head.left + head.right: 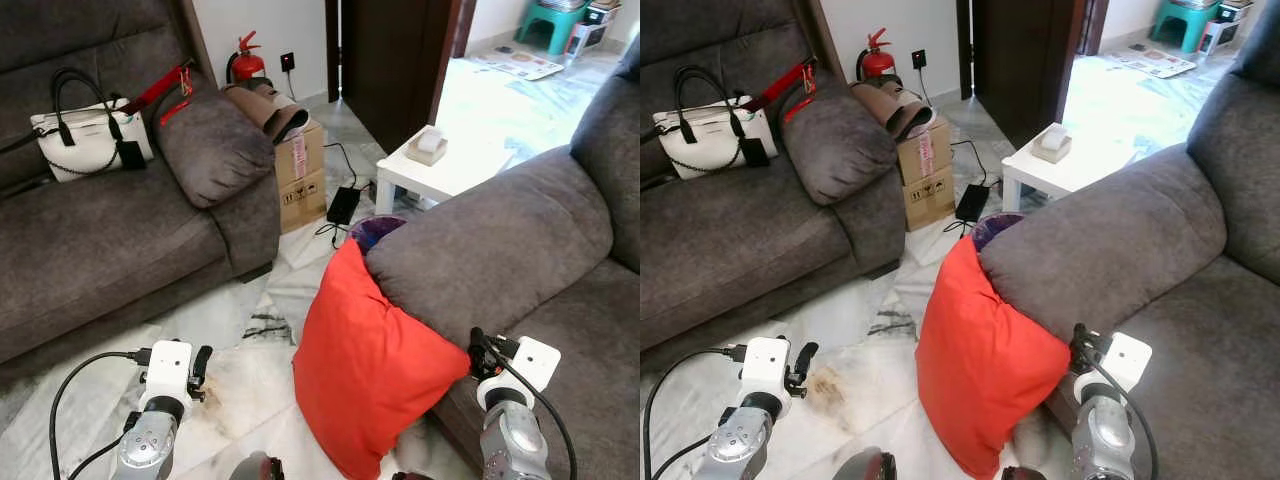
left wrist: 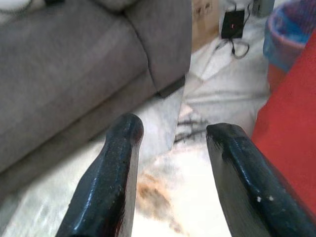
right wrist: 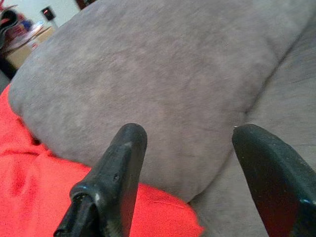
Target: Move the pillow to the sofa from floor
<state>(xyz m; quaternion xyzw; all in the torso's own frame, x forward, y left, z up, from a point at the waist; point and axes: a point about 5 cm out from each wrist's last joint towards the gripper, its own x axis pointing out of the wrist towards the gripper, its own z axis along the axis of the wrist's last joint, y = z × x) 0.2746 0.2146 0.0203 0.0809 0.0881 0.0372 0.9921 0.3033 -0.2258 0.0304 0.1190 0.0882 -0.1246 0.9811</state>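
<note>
The square red fabric pillow point(image 1: 375, 370) is standing on edge on the pale marble floor point(image 1: 235, 385), leaning against the grey sofa's armrest point(image 1: 490, 250), while the left gripper point(image 2: 170, 168) and right gripper point(image 3: 190, 173) are flanking it, both spread and empty, evidently readying a two-sided clasp.
</note>
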